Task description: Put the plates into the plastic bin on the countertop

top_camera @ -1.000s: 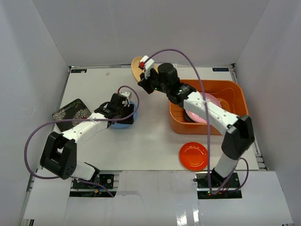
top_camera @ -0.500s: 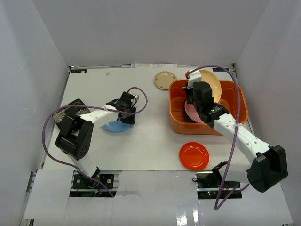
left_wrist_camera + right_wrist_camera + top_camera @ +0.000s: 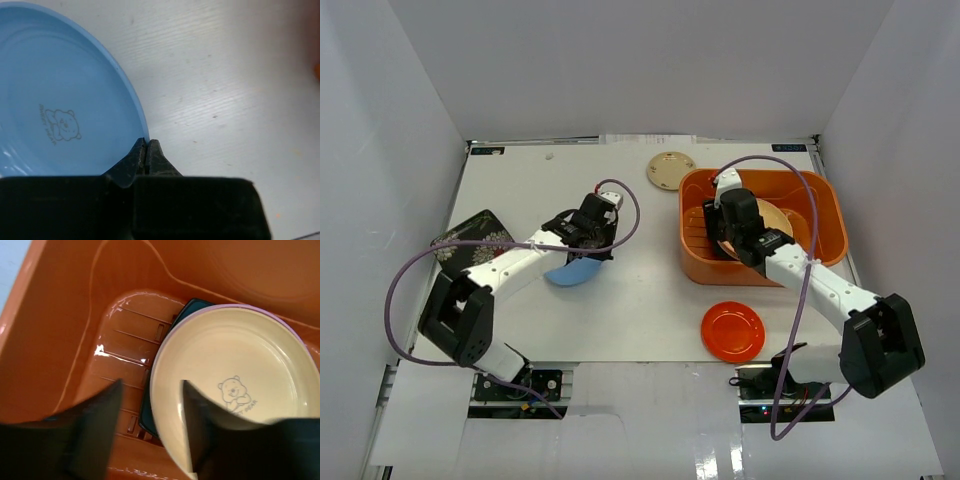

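My left gripper (image 3: pixel 595 232) is shut on the rim of the blue plate (image 3: pixel 575 268); in the left wrist view the black fingertips (image 3: pixel 146 150) pinch the edge of the blue plate (image 3: pixel 60 100) over the white countertop (image 3: pixel 225 90). My right gripper (image 3: pixel 728 238) reaches into the orange plastic bin (image 3: pixel 830 205). Its jaws (image 3: pixel 150 425) stand open around the near edge of a cream plate (image 3: pixel 235 370). That plate lies on a pink plate (image 3: pixel 287 324) and a dark teal one (image 3: pixel 146 412).
A red-orange plate (image 3: pixel 732 330) lies in front of the bin. A small beige plate (image 3: pixel 671 170) sits at the back of the countertop, and a black floral plate (image 3: pixel 470 238) at the left. Pale grey walls enclose the table.
The right arm swung a cream plate from the back of the table into the bin and its jaws opened. The left gripper shut on the blue plate's rim.
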{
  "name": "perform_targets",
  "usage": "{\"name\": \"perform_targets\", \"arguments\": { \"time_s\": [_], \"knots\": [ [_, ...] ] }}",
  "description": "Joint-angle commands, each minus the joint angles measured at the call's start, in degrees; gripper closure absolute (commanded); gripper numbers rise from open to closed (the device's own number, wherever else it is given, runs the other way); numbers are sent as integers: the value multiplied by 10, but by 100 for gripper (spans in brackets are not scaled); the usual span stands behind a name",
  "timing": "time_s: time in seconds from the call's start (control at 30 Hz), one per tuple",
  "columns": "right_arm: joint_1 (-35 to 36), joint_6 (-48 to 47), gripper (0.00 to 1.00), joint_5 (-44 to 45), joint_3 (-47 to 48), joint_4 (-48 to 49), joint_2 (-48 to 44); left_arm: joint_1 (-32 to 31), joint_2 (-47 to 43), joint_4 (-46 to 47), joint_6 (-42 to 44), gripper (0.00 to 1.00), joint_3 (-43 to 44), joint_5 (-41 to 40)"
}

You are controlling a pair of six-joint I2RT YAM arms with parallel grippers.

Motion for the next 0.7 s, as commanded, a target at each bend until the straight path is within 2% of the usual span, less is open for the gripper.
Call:
{"name": "perform_targets", "arguments": {
  "time_s": [0.0,0.03,0.1,0.13,0.27,0.33,0.4,0.53,0.67],
  "knots": [
    [-3,18,36,-7,33,14,-35,-39,-54,-8,-19,100,56,-15],
    [-3,21,33,-11,38,10,-51,-66,-62,-8,-19,100,67,-21],
    [-6,26,32,-11,57,-2,-71,-104,-63,-13,-11,100,113,-64],
    [-6,35,32,-3,61,-5,-94,-145,-58,-15,-6,100,131,-85],
    [-20,69,38,40,73,-8,-175,-234,-24,-9,20,100,228,-181],
    [-27,93,58,81,74,-7,-230,-281,-3,3,65,100,294,-217],
    [-32,110,92,102,73,-4,-286,-307,31,42,108,100,345,-248],
    [-33,124,92,151,64,-2,-366,-348,101,106,218,100,425,-238],
    [-32,126,92,186,50,-3,-448,-355,177,163,269,100,494,-186]
  ]
}}
